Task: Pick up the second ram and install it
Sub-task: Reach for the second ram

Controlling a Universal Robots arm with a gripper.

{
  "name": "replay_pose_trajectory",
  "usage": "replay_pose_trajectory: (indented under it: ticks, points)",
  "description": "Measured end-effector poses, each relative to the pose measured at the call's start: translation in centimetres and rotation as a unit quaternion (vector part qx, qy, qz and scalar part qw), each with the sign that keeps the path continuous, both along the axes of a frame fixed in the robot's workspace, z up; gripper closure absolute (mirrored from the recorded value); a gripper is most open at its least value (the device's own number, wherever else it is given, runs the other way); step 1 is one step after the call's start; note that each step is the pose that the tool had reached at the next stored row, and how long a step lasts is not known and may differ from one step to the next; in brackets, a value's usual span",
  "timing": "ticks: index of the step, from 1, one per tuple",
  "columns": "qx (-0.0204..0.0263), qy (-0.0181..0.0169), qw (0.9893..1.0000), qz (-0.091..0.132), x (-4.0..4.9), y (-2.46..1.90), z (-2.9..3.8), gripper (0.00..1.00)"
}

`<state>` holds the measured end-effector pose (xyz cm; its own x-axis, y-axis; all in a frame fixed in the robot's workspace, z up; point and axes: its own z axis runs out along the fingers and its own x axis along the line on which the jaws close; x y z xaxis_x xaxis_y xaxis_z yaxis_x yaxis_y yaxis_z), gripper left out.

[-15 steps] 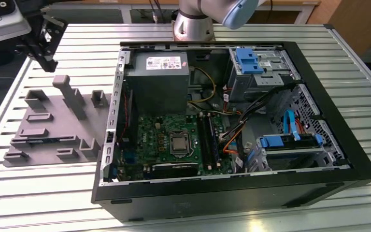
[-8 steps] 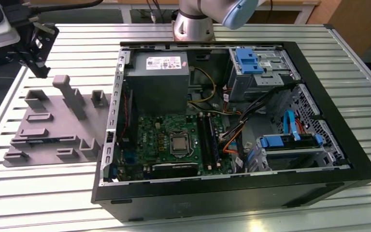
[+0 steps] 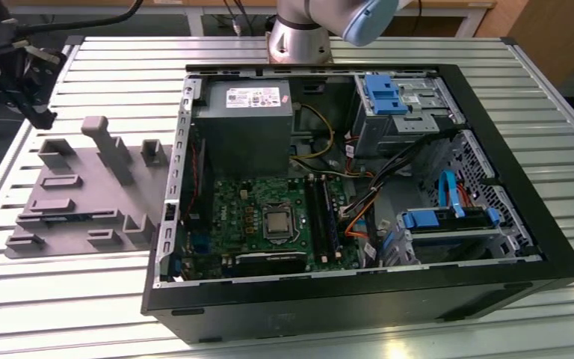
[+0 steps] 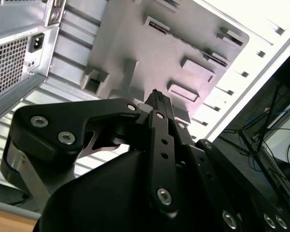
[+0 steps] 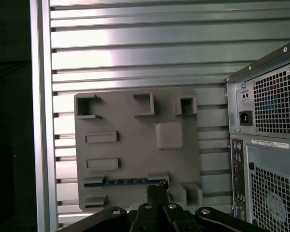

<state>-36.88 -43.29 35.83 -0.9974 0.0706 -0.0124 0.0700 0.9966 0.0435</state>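
Second ram point(image 5: 128, 182) is seen seated edge-up in a slot of the grey holder plate point(image 5: 135, 145), not yet picked. The plate lies on the slatted table point(image 5: 135, 48) just beside the PC case point(image 5: 266, 145), on the exterior view's left of it. In the exterior view the stick point(image 3: 68, 218) shows as a thin bluish strip w/ dark chips, in the second plate row from the camera.

Long axis of the stick is pointed toward the case wall, roughly perpendicular to it.

Gripper point(image 5: 157, 187) is seen in both wrist views point(image 4: 157, 94), aimed at the plate. Fingers point(image 5: 152, 193) appear pressed together w/ nothing held between them. Tips are lined up w/ the stick's end nearer the case, so most of the stick's length runs away from the tips, off toward the table's outer edge.

Judged: tips are off-centre along the long axis, not over mid-stick. No contact betw. tips and ram; tips are well above it.

Motherboard point(image 3: 267, 217) sits inside the open case, well apart from the stick.
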Motion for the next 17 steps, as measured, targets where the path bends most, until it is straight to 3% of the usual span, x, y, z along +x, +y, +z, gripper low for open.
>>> replay_pose_trajectory:
  ticks: [6,12,17]
  points:
    - [0.0000,0.0064,1.0000,0.000,-0.74,-0.64,-0.74,0.89]
    - [-0.0001,0.0108,0.9999,0.000,-1.74,-1.10,-1.41,0.89]
    - [-0.0002,0.0112,0.9999,0.001,-2.32,-1.20,-1.57,0.89]
